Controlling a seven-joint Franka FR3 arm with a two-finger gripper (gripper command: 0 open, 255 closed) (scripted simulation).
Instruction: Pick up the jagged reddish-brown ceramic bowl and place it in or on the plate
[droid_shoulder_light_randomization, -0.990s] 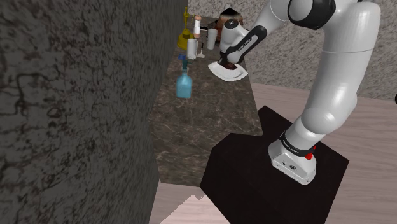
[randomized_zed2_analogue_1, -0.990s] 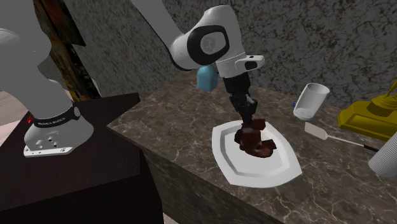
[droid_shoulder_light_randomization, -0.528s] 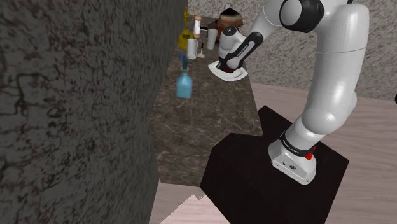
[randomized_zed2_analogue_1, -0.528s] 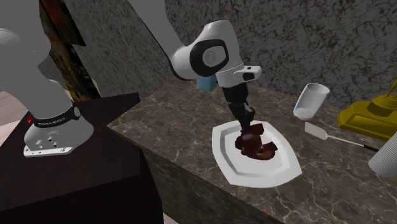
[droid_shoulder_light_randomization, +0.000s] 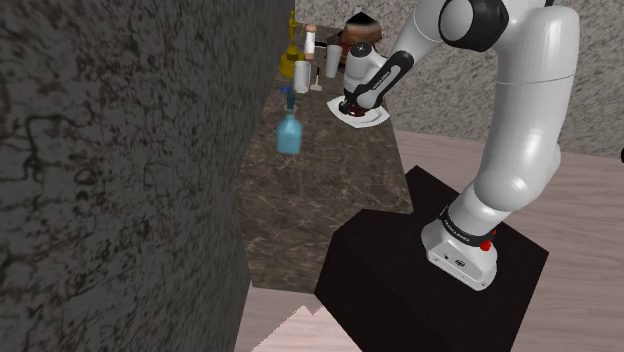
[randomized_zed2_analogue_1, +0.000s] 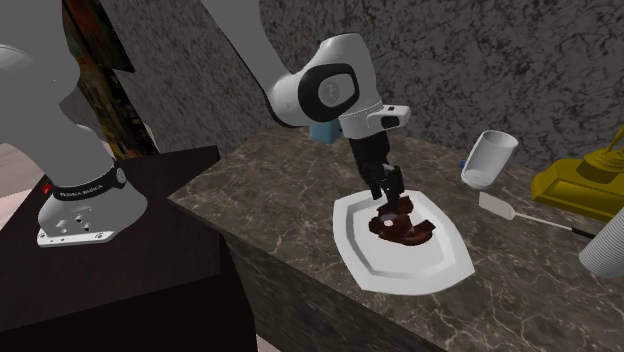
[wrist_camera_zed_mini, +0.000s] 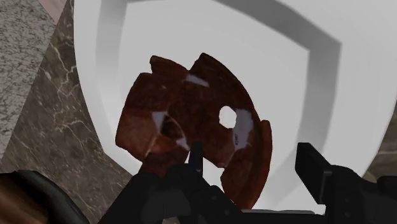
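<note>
The gripper (wrist_camera_zed_mini: 250, 154) is spread wide, fingers apart and pinching nothing. One finger (wrist_camera_zed_mini: 195, 156) hangs over the jagged reddish-brown bowl (wrist_camera_zed_mini: 191, 127), and the other stands clear past the bowl's rim, over the white plate (wrist_camera_zed_mini: 343, 76).

The bowl (randomized_zed2_analogue_1: 408, 228) lies on the plate (randomized_zed2_analogue_1: 420, 272), roughly at its middle, with bare white rim showing all round it. In the second exterior view the gripper (randomized_zed2_analogue_1: 390, 186) sits just above the bowl's far-left edge, pointing down at a slight tilt.

The plate's near corner lies close to the front edge of the dark marbled counter (randomized_zed2_analogue_1: 270, 205). There is bare stone on the second exterior view's left. On its right, a white cup (randomized_zed2_analogue_1: 490, 158) and a white utensil (randomized_zed2_analogue_1: 500, 207) lie near the plate but apart from it.

The arm rises from the black stand (droid_shoulder_light_randomization: 400, 260), elbow high, and its forearm slopes down across the counter. A blue bottle (droid_shoulder_light_randomization: 289, 135) stands well apart on the shoulder view's left.
</note>
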